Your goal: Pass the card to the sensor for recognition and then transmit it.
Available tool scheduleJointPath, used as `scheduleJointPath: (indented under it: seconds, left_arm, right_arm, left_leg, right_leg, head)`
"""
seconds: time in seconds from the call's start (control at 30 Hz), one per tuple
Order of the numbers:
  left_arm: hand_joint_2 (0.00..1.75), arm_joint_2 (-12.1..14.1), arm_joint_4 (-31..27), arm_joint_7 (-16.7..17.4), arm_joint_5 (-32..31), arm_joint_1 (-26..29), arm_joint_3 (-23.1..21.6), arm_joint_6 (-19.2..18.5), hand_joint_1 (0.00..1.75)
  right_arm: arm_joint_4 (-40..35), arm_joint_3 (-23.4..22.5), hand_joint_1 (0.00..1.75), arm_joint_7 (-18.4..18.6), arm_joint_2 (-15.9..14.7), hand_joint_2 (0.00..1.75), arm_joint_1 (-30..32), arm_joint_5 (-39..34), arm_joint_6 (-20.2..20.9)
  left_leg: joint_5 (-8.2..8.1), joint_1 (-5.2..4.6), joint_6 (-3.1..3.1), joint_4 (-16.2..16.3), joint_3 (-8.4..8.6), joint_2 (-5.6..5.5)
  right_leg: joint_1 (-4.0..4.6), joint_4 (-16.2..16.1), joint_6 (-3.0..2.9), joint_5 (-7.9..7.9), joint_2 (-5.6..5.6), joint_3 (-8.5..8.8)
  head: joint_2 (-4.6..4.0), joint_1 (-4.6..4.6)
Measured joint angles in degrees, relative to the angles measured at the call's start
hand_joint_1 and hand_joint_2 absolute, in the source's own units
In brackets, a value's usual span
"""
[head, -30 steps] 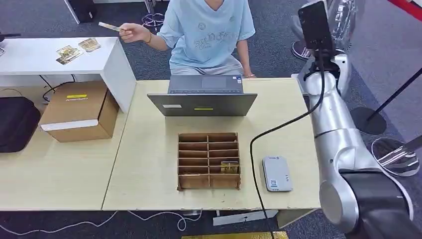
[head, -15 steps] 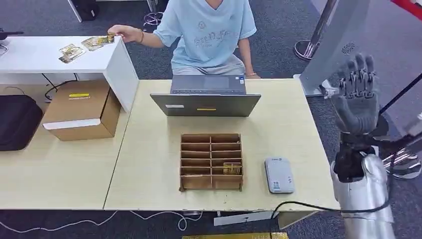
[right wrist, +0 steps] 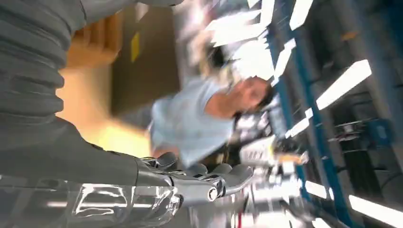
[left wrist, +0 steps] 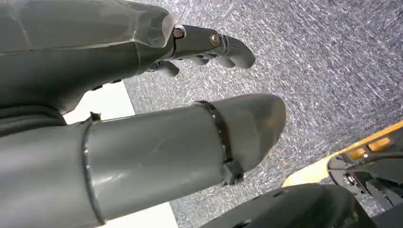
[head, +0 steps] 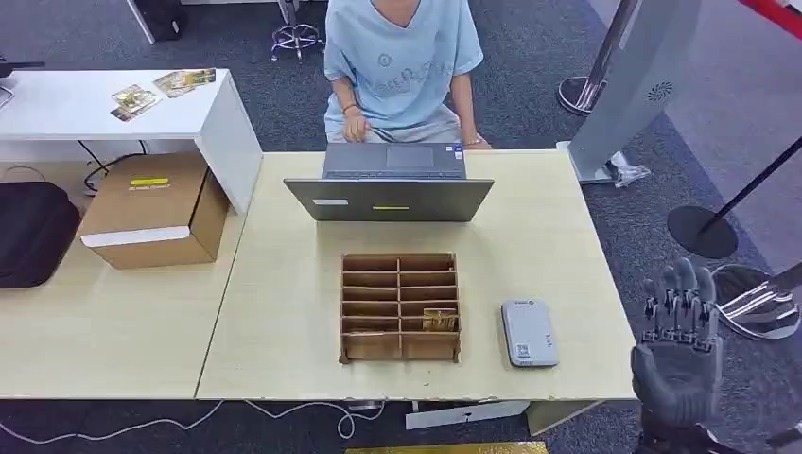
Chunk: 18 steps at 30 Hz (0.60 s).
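A gold card (head: pixel 437 319) stands in a right-hand slot of the brown cardboard organizer (head: pixel 400 306) in the middle of the table. Just right of it lies the grey card sensor (head: pixel 528 332). My right hand (head: pixel 677 355) hangs off the table's right front corner, fingers straight up and spread, holding nothing. In the right wrist view the right hand's fingers (right wrist: pixel 209 183) are stretched out and empty, the picture blurred. My left hand (left wrist: pixel 157 118) hangs over grey carpet with its fingers apart and nothing in them.
A grey laptop (head: pixel 390 185) stands at the table's far edge, with a person (head: pixel 397 61) seated behind it. A cardboard box (head: pixel 156 210) sits on the left table, and more cards (head: pixel 156 90) lie on a white desk (head: pixel 113 118). A white stand (head: pixel 634 80) rises at the right.
My right arm has dropped from high beside the table to low at its front right corner. The person put a card down on the white desk and drew the hand back to the laptop.
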Motion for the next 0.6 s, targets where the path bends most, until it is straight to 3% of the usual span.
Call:
scheduleJointPath:
  seconds: [0.1,0.17,0.2,0.27,0.33,0.4,0.53,0.6]
  left_arm:
    - [0.0,-0.09,0.0,0.04,-0.61,0.0,0.09,0.2,0.0]
    - [0.0,-0.22,0.0,0.13,-1.37,-0.03,0.09,0.17,0.0]
    - [0.0,-0.35,0.0,0.44,-1.73,-0.08,0.09,0.15,0.0]
    - [0.0,-0.79,0.0,1.29,-2.71,-0.2,0.09,0.13,0.0]
    - [0.0,-1.22,0.0,2.1,-3.41,-0.41,0.07,0.15,0.0]
    - [0.0,-1.55,0.0,2.12,-3.69,-0.63,0.04,0.17,0.0]
    - [0.0,-1.66,0.0,2.12,-4.13,-0.77,0.0,-0.22,0.0]
    - [0.0,-1.62,0.0,2.14,-4.26,-0.9,-0.04,-0.39,0.0]
  right_arm:
    - [-0.46,4.31,0.0,-0.72,0.81,1.75,0.55,21.37,-17.58]
    - [0.48,8.49,0.0,1.61,1.07,1.75,0.41,40.88,-34.59]
    - [1.36,10.28,0.0,2.85,1.44,1.75,0.37,50.53,-41.23]
    - [2.38,11.17,0.0,3.03,4.55,1.75,0.46,74.2,-49.6]
    - [3.12,9.53,0.0,-0.3,9.0,1.75,-0.05,89.03,-51.52]
    - [3.63,7.95,0.0,0.49,11.76,1.75,-0.72,92.45,-51.56]
    - [3.85,6.97,0.0,8.73,13.99,1.75,-2.11,97.27,-51.63]
    - [4.33,7.42,0.0,15.11,13.56,1.75,-2.32,99.59,-51.63]
  left_leg:
    - [0.01,0.0,0.0,0.0,0.02,0.03]
    - [0.01,0.0,0.0,0.01,0.05,0.04]
    - [0.01,0.0,0.0,0.01,0.06,0.04]
    - [0.01,0.0,-0.01,0.01,0.06,0.06]
    - [0.01,0.03,-0.01,0.0,0.09,0.11]
    - [0.02,0.03,-0.02,0.0,0.07,0.09]
    - [0.02,0.01,-0.02,0.0,0.1,0.19]
    - [0.02,-0.01,-0.02,0.01,0.09,0.18]
  right_leg:
    - [0.0,0.0,-0.01,0.03,0.02,0.01]
    - [0.0,0.0,-0.02,0.04,0.02,0.01]
    - [0.0,0.0,-0.02,0.04,0.02,0.01]
    - [-0.01,0.02,-0.03,0.04,0.05,-0.01]
    - [0.0,0.03,-0.03,0.04,0.14,-0.02]
    - [0.0,0.06,-0.04,0.04,0.09,0.0]
    - [0.0,0.07,-0.05,0.06,0.21,-0.01]
    - [-0.01,0.07,-0.04,0.06,0.18,0.01]
  head:
    - [0.0,-0.02]
    - [0.0,-0.02]
    - [0.0,0.0]
    - [0.0,0.02]
    - [0.0,-0.02]
    - [0.0,0.0]
    - [0.0,-0.02]
    - [0.0,-0.02]
